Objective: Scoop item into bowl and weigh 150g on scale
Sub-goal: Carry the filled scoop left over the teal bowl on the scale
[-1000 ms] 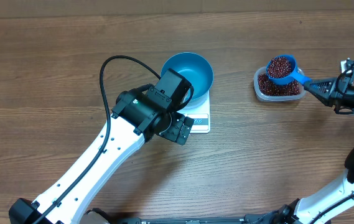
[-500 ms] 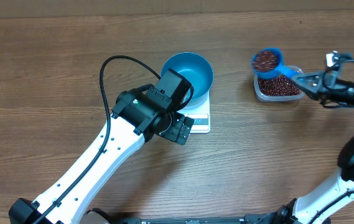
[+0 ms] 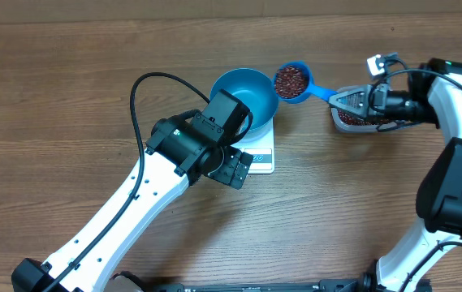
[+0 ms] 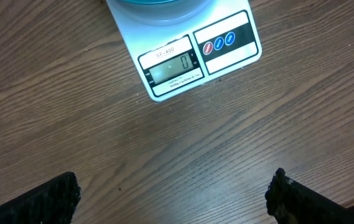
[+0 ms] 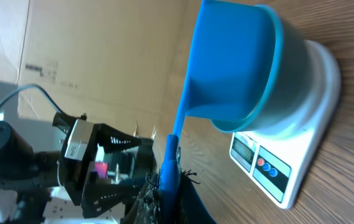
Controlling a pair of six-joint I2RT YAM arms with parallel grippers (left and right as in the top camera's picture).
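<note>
One loaded scoop decides the next move. My right end effector (image 3: 346, 100) is pressed together on the handle of the small blue plastic scoop (image 3: 308, 88), whose cup carries a heap of small dark red beans (image 3: 291, 79). The handle's long axis runs leftward from the end effector, cup leading. The deep, round, bright blue bowl (image 3: 247, 96) sits on the small white square scale (image 4: 226, 50), immediately left of the cup. From overhead the cup is beside the rim, not over the hollow. I judge it needs a short carry left, then a tilt. My left end effector (image 4: 173, 199) hangs spread and empty above the wooden surface (image 4: 102, 143), near the scale's display.
</note>
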